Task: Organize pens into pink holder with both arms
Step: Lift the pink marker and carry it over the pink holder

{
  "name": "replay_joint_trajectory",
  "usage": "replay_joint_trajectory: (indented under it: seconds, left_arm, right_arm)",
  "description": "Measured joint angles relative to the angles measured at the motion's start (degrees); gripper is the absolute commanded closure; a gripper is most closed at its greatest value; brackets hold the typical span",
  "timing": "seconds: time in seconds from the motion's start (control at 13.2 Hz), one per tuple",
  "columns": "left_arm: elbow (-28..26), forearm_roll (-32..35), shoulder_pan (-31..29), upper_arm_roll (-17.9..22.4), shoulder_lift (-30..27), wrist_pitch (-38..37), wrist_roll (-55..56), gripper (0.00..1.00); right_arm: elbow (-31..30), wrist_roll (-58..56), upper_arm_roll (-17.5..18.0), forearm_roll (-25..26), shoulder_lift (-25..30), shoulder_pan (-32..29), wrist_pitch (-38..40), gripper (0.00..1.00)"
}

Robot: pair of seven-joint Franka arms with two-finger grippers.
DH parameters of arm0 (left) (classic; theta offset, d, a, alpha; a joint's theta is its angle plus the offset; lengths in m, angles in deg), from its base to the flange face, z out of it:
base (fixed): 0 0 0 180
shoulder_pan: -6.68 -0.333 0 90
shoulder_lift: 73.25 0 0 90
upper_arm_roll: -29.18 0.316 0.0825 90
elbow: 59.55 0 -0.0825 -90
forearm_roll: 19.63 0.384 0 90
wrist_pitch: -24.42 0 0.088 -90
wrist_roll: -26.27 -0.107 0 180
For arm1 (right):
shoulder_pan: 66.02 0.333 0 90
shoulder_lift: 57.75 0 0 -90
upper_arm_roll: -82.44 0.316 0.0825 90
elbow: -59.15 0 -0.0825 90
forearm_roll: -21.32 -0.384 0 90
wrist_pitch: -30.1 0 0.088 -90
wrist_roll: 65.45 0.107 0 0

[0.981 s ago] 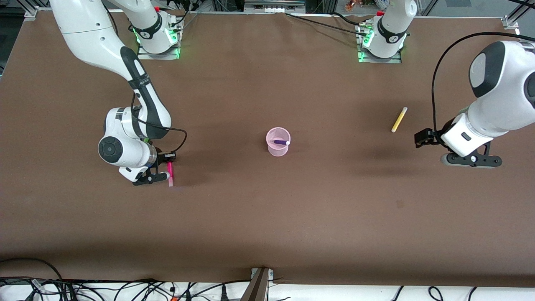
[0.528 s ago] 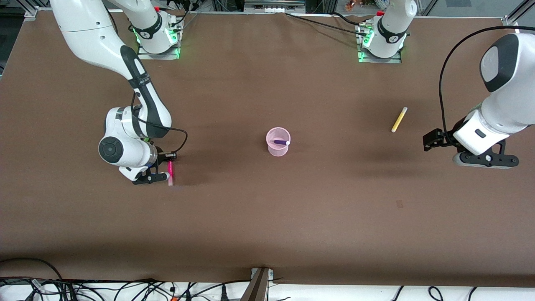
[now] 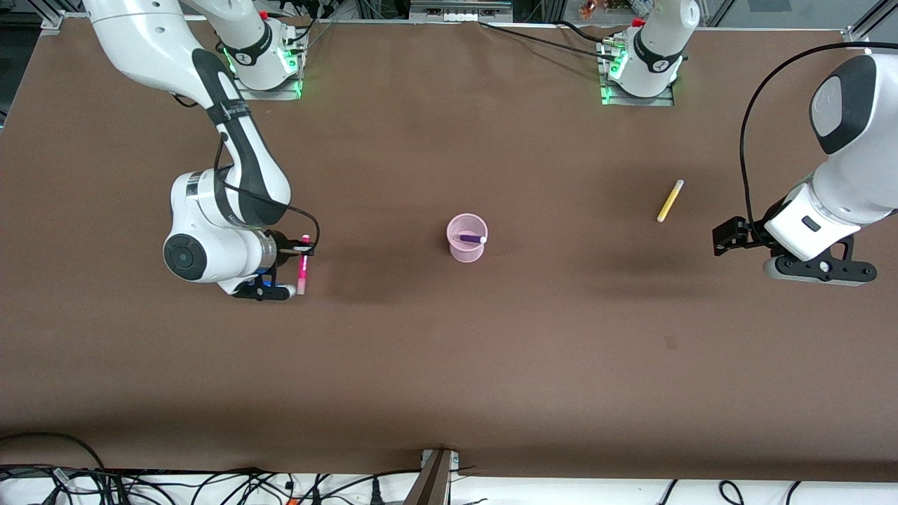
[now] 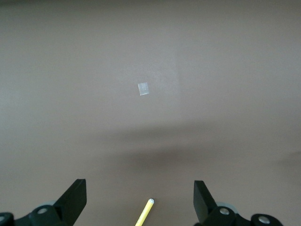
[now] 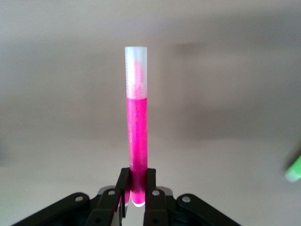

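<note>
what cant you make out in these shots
- Green pen: right wrist view shows only a blurred bit cut off by the edge; the front view shows none.
- Purple pen in the holder: its lower end is hidden by the cup wall.
- Yellow pen: cut off by the left wrist view's edge.
- Right gripper on the pink pen: the arm partly hides it in the front view.

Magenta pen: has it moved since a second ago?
Yes. The magenta pen, clamped in the right gripper, has lifted and shifted toward the pink holder.

High front camera facing both bases; right wrist camera close above table (image 3: 449,365), left one high.
</note>
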Motion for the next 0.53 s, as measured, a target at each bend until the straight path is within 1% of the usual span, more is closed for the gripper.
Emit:
replay_joint_trajectory:
  seconds: [0.3, 0.53]
  left_arm:
    - [0.0, 0.0, 0.0, 0.0, 0.3, 0.0, -0.2, 0.00]
    - [0.0, 0.0, 0.0, 0.0, 0.5, 0.0, -0.2, 0.00]
  right_arm:
    - [5.3, 15.1, 0.4, -15.5, 0.1, 3.3, 9.5, 1.00]
    - [6.4, 24.9, 0.8, -26.9, 0.0, 8.2, 9.5, 1.00]
